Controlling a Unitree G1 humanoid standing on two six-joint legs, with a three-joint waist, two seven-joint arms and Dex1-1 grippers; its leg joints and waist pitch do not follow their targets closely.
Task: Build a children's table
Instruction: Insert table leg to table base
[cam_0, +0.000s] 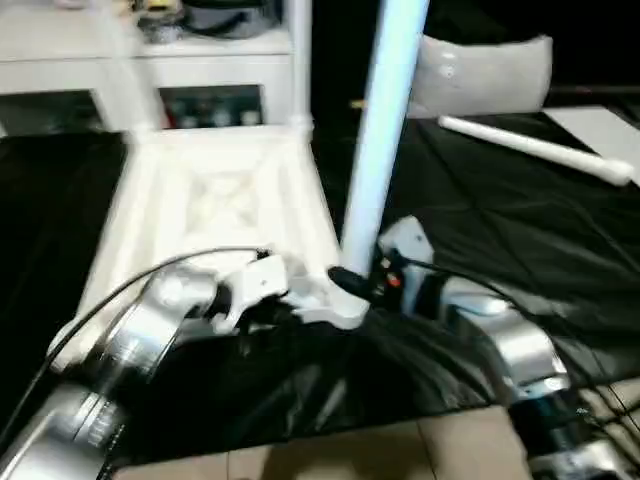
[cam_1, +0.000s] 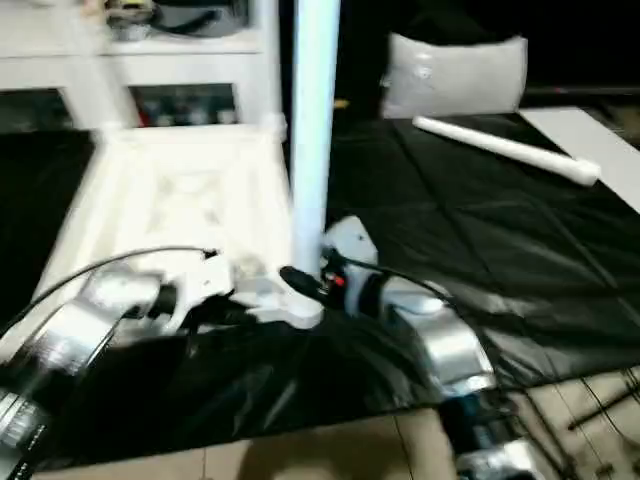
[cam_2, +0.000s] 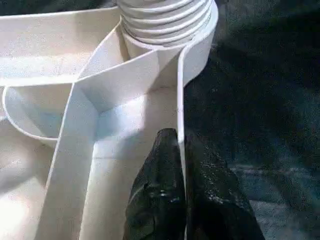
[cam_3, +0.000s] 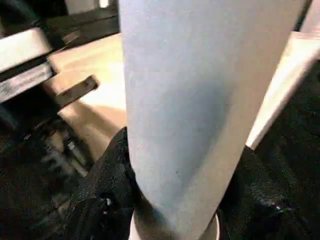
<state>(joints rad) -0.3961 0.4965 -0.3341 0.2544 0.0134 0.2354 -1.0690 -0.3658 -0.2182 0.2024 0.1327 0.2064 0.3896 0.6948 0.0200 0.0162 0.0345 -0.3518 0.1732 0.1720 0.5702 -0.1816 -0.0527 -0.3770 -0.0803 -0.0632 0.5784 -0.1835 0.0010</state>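
Note:
The white table top (cam_0: 220, 200) lies upside down on the black cloth, ribbed underside up. A long white leg (cam_0: 385, 130) stands upright in its near right corner socket (cam_0: 345, 305), threads showing at the base (cam_2: 167, 20). My right gripper (cam_0: 352, 283) is shut on the leg's lower end; in the right wrist view its black fingers (cam_3: 107, 190) wrap the leg (cam_3: 195, 100). My left gripper (cam_2: 182, 192) is shut on the table top's thin side wall (cam_2: 179, 100) just beside that socket. Another white leg (cam_0: 535, 148) lies loose on the cloth at the far right.
A white cabinet (cam_0: 150, 70) with glass doors stands behind the table top. A clear plastic bag (cam_0: 480, 70) sits at the back right. A white sheet (cam_0: 600, 125) lies at the far right edge. The cloth ends near me at a tiled floor (cam_0: 400, 450).

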